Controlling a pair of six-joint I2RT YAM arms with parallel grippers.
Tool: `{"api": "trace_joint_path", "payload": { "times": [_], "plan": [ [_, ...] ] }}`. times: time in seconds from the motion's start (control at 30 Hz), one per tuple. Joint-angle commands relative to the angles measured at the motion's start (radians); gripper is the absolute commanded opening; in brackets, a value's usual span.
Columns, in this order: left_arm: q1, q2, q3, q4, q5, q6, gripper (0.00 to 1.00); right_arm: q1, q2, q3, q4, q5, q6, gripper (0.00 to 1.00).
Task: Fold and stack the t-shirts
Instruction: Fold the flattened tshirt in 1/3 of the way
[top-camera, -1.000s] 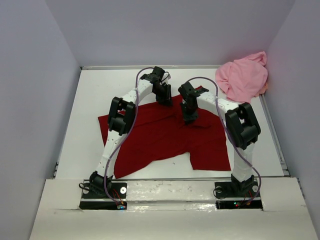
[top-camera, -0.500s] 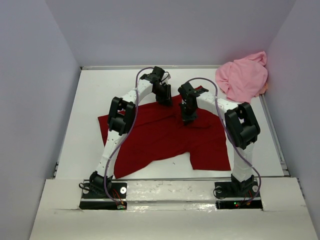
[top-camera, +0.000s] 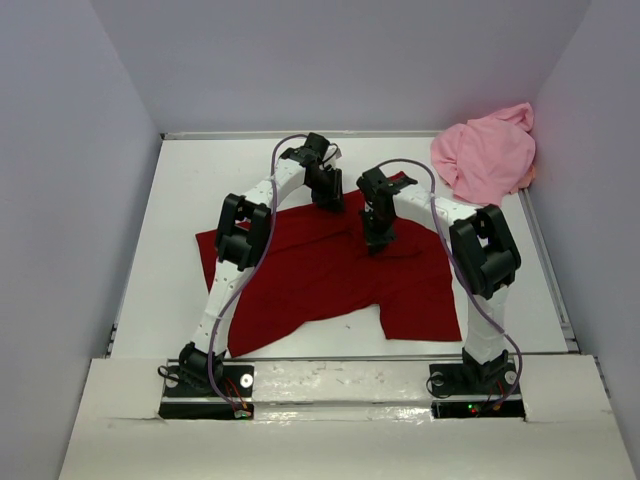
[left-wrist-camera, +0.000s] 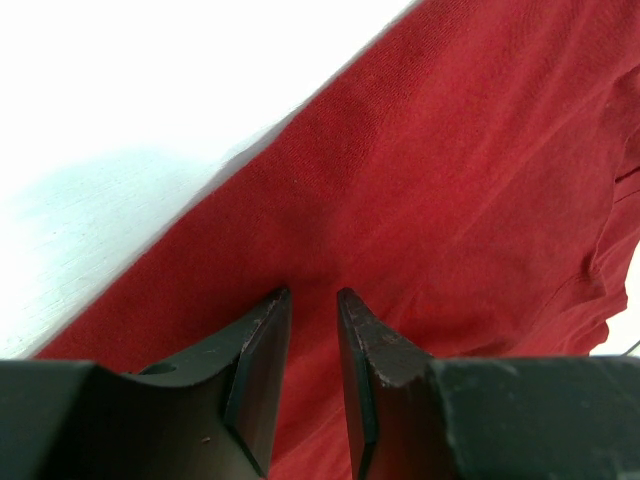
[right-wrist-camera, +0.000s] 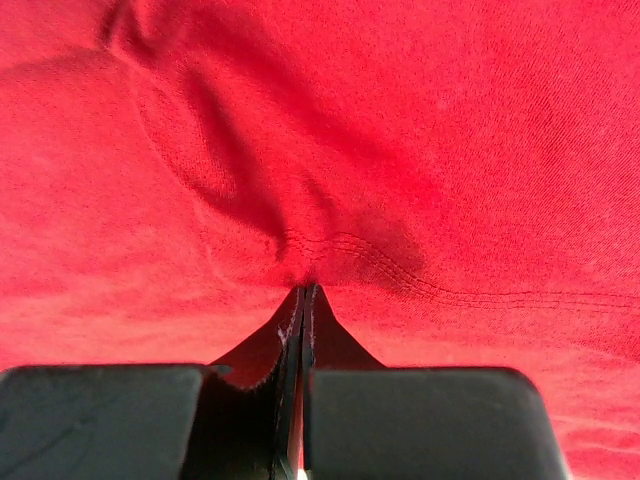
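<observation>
The dark red t-shirt (top-camera: 330, 275) lies spread flat across the middle of the white table (top-camera: 180, 200). A light pink t-shirt (top-camera: 485, 155) sits crumpled in the far right corner. My left gripper (top-camera: 330, 200) points down at the red shirt's far edge; in the left wrist view it (left-wrist-camera: 312, 292) is open, with a narrow gap and flat red cloth (left-wrist-camera: 450, 180) under the tips. My right gripper (top-camera: 375, 243) is down on the shirt's middle. In the right wrist view it (right-wrist-camera: 305, 288) is shut on a pinch of red cloth (right-wrist-camera: 420, 150) beside a stitched seam (right-wrist-camera: 480, 296).
Grey walls enclose the table on the left, back and right. A raised white ledge (top-camera: 340, 375) carrying both arm bases runs along the near edge. Bare white table (left-wrist-camera: 130, 110) shows beyond the red shirt's far edge in the left wrist view.
My right gripper has closed onto the red cloth and stays pressed down on it. The left arm and both shirts have not visibly moved.
</observation>
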Motion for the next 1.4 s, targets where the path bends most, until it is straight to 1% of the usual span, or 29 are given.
{"api": "trace_joint_path", "payload": {
  "times": [0.0, 0.27, 0.3, 0.33, 0.37, 0.4, 0.57, 0.6, 0.87, 0.9, 0.97, 1.0, 1.1, 1.17, 1.23, 1.3, 1.37],
  "plan": [
    [0.026, 0.076, -0.024, -0.108, -0.123, 0.055, 0.41, 0.011, -0.048, -0.027, -0.04, 0.001, 0.011, 0.0],
    [0.028, 0.076, -0.024, -0.108, -0.125, 0.056, 0.41, 0.011, -0.036, -0.078, -0.034, 0.004, 0.016, 0.01],
    [0.028, 0.077, -0.024, -0.108, -0.125, 0.056, 0.41, 0.011, -0.034, -0.076, -0.036, 0.004, 0.019, 0.07],
    [0.028, 0.077, -0.024, -0.108, -0.125, 0.055, 0.41, 0.011, -0.033, -0.073, -0.036, 0.007, 0.026, 0.19],
    [0.028, 0.077, -0.024, -0.108, -0.125, 0.056, 0.41, 0.011, -0.034, -0.072, -0.034, 0.007, 0.031, 0.26],
    [0.028, 0.076, -0.024, -0.108, -0.125, 0.056, 0.41, 0.011, -0.045, -0.07, -0.03, 0.004, 0.037, 0.38],
    [0.028, 0.076, -0.024, -0.109, -0.128, 0.056, 0.41, 0.011, -0.075, -0.043, -0.019, -0.022, 0.04, 0.59],
    [0.029, 0.076, -0.024, -0.108, -0.128, 0.056, 0.41, 0.011, -0.08, -0.027, -0.023, -0.025, 0.039, 0.61],
    [0.031, 0.077, -0.023, -0.109, -0.131, 0.062, 0.41, -0.001, -0.129, 0.005, -0.033, 0.003, 0.043, 0.6],
    [0.032, 0.079, -0.021, -0.108, -0.131, 0.065, 0.41, -0.036, -0.138, 0.004, -0.02, -0.01, 0.046, 0.6],
    [0.038, 0.074, -0.026, -0.091, -0.119, 0.072, 0.41, -0.085, -0.163, -0.009, 0.001, -0.082, 0.06, 0.6],
    [0.045, 0.07, -0.036, -0.08, -0.113, 0.073, 0.41, -0.134, -0.17, -0.013, 0.021, -0.114, 0.068, 0.59],
    [0.06, 0.044, -0.056, -0.019, -0.082, 0.075, 0.41, -0.199, -0.178, -0.012, 0.055, -0.161, 0.057, 0.59],
    [0.075, 0.05, -0.056, 0.004, -0.062, 0.072, 0.42, -0.239, -0.168, 0.011, 0.073, -0.194, 0.037, 0.58],
    [0.084, 0.076, -0.003, -0.009, -0.04, 0.072, 0.42, -0.248, -0.126, 0.046, 0.087, -0.179, 0.019, 0.57],
    [0.089, 0.1, 0.023, -0.028, -0.028, 0.07, 0.43, -0.248, -0.054, 0.112, 0.095, -0.163, 0.008, 0.56],
    [0.089, 0.093, 0.014, -0.01, -0.016, 0.072, 0.43, -0.257, 0.006, 0.189, 0.101, -0.168, -0.004, 0.55]
  ]
}}
